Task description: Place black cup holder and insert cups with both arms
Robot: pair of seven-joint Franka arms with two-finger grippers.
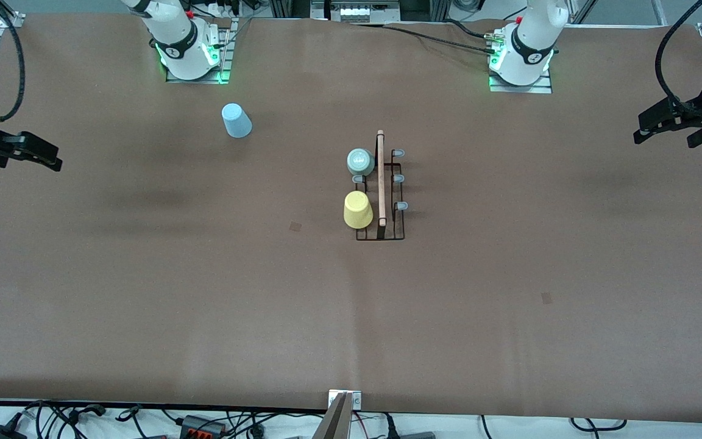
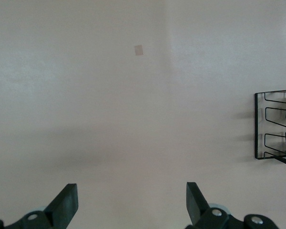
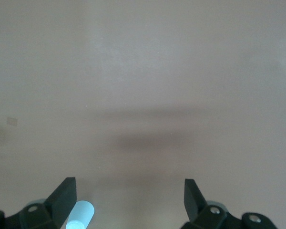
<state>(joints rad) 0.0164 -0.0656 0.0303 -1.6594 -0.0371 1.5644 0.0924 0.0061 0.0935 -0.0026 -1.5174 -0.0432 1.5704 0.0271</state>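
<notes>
The black cup holder (image 1: 381, 195) stands at the table's middle with its wooden rod handle on top. Its wire edge also shows in the left wrist view (image 2: 275, 125). A mint green cup (image 1: 361, 161) and a yellow cup (image 1: 358, 209) sit upside down on pegs on its side toward the right arm's end. The light blue cup (image 1: 236, 120) stands upside down on the table near the right arm's base, and shows in the right wrist view (image 3: 80, 215). My left gripper (image 2: 132, 191) is open and empty, high over the left arm's end of the table (image 1: 646, 128). My right gripper (image 3: 129, 186) is open and empty over the right arm's end (image 1: 46, 155).
Three pegs with grey-blue tips (image 1: 400, 178) on the holder's side toward the left arm's end are bare, as is one between the two cups. Small tape marks (image 1: 295, 226) (image 1: 546, 297) lie on the brown table cover. Cables run along the front edge.
</notes>
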